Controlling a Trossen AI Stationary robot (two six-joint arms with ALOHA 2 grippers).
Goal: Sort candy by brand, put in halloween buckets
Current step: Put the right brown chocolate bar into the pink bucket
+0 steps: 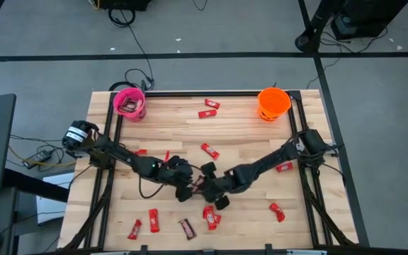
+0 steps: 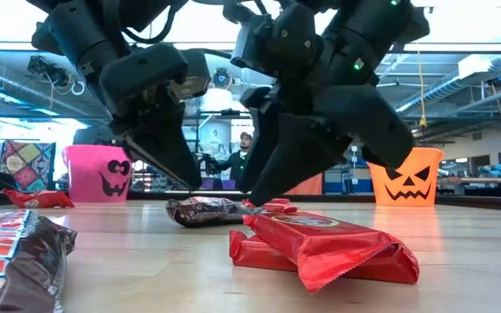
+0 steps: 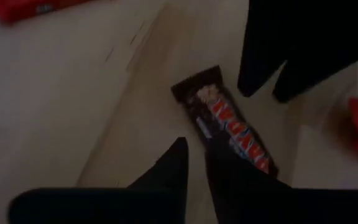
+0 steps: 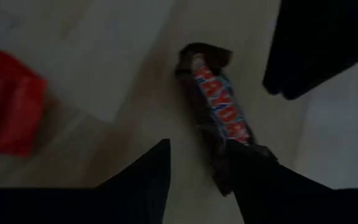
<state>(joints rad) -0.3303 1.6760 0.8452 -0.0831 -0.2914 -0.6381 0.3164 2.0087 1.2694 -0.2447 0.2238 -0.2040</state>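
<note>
A dark brown candy bar point(image 3: 229, 121) lies flat on the wooden table near its middle, also seen in the low view point(image 2: 203, 210). My left gripper point(image 3: 194, 152) stands over one end of it, open by a narrow gap. My right gripper point(image 4: 197, 155) stands over the other end, open wider. The two grippers meet from opposite sides point(image 1: 198, 184). Red candy bars point(image 1: 209, 150) lie scattered about. The pink bucket point(image 1: 129, 103) stands at the far left corner and the orange bucket point(image 1: 273, 103) at the far right. My left gripper comes at the brown bar slanting down from the table's left. One finger point(image 3: 241, 186) covers the bar's end point(image 3: 263, 163); whether it touches cannot be told. My right gripper slants down from the right. One finger point(image 4: 260, 180) covers the bar's other end point(image 4: 229, 146); touch cannot be told.
More red bars lie near the near edge point(image 1: 153, 219), at the right point(image 1: 277, 211) and at the far side point(image 1: 211, 104). Two stacked red bars point(image 2: 320, 248) and a brown bar point(image 2: 16, 252) lie close to the low camera. Another brown bar point(image 1: 187, 228) lies near the near edge.
</note>
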